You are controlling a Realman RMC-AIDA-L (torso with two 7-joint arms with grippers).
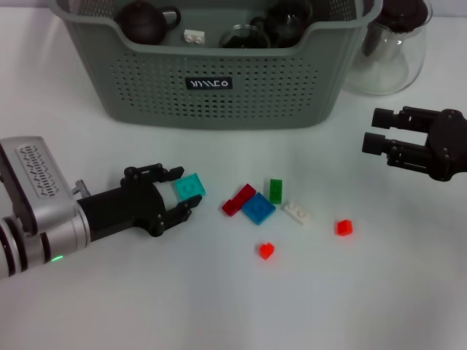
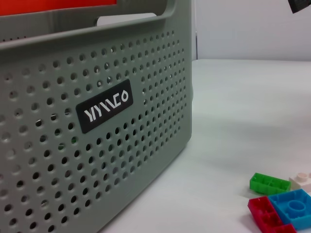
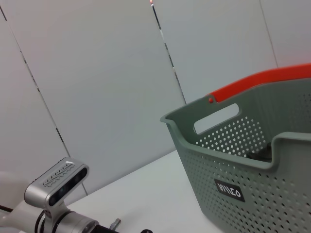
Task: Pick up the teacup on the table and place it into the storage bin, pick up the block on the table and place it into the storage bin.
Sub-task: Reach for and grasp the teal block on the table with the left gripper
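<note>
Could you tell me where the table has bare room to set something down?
Bare patches: near the front edge of the table, below the red blocks, and between the storage bin and the blocks. Crowded: the middle, where the left gripper is closing on a teal block beside the cluster.

The storage bin (image 1: 219, 95) is cut off at the head view's 12 o'clock edge, so its far wall is unseen. Dark teaware inside sits partly behind the rim. At 1 o'clock the glass jug (image 1: 390, 51) is cropped. The right gripper (image 1: 376, 140) runs off at 3 o'clock.
</note>
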